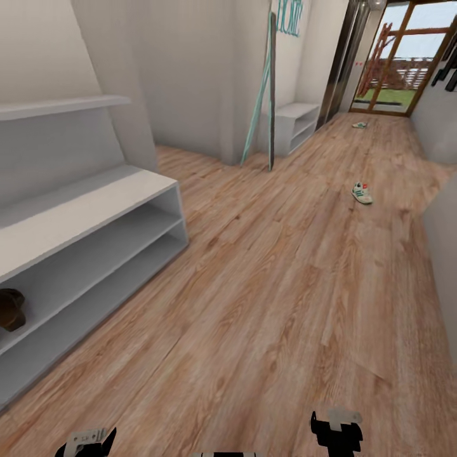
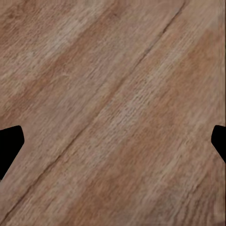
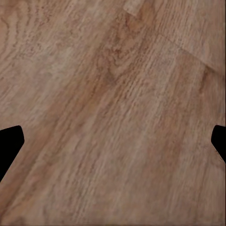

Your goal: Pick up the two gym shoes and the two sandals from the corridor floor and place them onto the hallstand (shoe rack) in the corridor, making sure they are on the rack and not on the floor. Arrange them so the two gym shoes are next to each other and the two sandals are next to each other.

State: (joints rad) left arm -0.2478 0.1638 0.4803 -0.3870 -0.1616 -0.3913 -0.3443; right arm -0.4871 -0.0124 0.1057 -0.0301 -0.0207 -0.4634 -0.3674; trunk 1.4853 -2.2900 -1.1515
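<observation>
Grippers left (image 2: 113,141) and right (image 3: 113,141) hang spread and empty over the corridor floor (image 1: 266,304), a sandal (image 1: 11,309) already on the hallstand (image 1: 82,209), while a gym shoe (image 1: 362,193) lies well ahead, likely the next pickup after driving closer.

Floor (image 1: 273,285): I see warm brown wood planks with clear grain, running from the bottom of the frame up to the far door.
Walls (image 1: 190,70): plain pale grey, upper left and centre.
Mirror (image 1: 265,89): teal-framed, leaning on the wall corner, top centre.
Small bench (image 1: 295,124): white, just right of the mirror.
Door (image 1: 397,60): glazed, wood-framed, upper right; I see daylight, grass and a fence through it.
Lettering (image 1: 290,14): teal, on the top-centre wall.
</observation>
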